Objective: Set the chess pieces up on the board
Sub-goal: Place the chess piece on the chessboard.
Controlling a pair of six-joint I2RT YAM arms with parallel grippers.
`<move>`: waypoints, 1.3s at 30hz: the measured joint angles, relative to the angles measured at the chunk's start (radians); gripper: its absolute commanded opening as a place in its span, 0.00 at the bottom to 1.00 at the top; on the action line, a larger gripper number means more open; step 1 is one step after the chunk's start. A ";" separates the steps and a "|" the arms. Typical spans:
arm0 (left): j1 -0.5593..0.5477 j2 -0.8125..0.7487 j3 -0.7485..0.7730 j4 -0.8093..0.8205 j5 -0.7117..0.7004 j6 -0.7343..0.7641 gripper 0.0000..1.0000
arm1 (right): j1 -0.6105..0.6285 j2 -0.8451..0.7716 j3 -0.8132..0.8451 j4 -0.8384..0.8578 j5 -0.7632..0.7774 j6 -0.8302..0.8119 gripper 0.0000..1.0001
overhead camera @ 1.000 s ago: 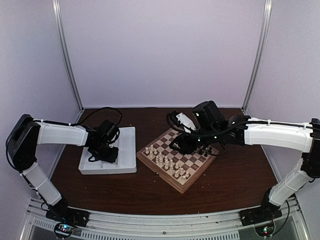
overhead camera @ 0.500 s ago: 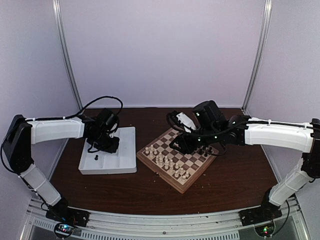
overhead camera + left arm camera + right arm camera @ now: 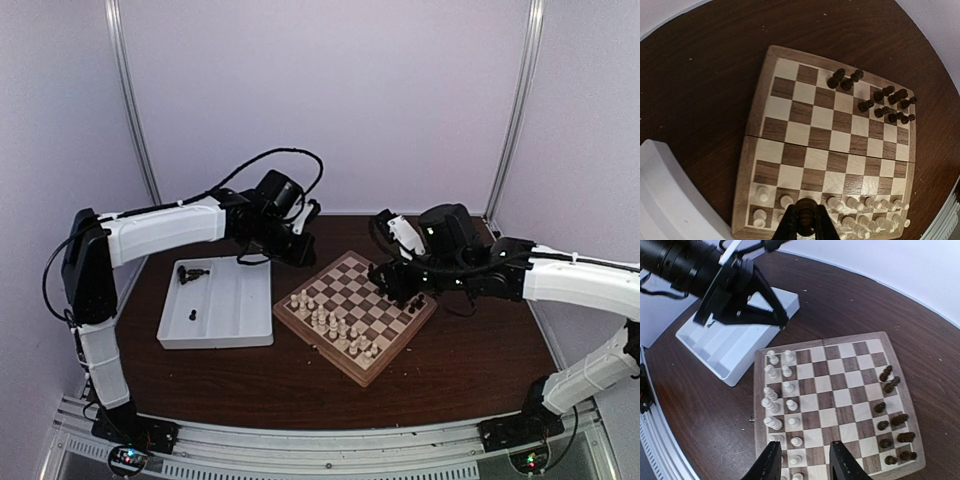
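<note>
The board lies at the table's middle. Cream-white figures stand along its near-left side. Several dark chess pieces cluster on its far-right rows, also visible in the right wrist view as dark chess pieces. My left gripper is shut on one dark piece and hangs high above the board's left edge; from the top view this left gripper is between tray and board. My right gripper is open and empty above the board; seen from above, the right gripper hovers beside the dark cluster.
A white compartment tray sits left of the board, with dark pieces lying in it. The same tray shows under the left arm in the right wrist view. Dark wooden tabletop surrounds the board; walls stand close behind.
My left gripper closed on a dark piece in the tray, rose and swung right toward the board. My right gripper drew back a little to the right over the board.
</note>
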 measured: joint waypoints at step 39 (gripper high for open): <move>-0.176 0.470 0.354 0.039 -0.028 0.137 0.14 | -0.131 -0.370 -0.349 0.072 0.218 0.060 0.35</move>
